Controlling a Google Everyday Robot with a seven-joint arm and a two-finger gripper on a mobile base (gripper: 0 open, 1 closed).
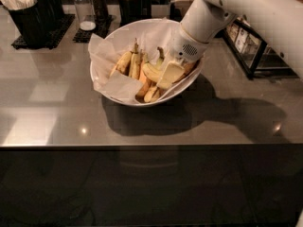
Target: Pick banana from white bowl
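While gripper (166,78) hangs inside white bowl (138,21), fingers (173,71) apparently clasp banana (150,72) lying left-to-right.

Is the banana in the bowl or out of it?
In. The banana lies among other bananas on the paper inside the white bowl, with the gripper low over it.
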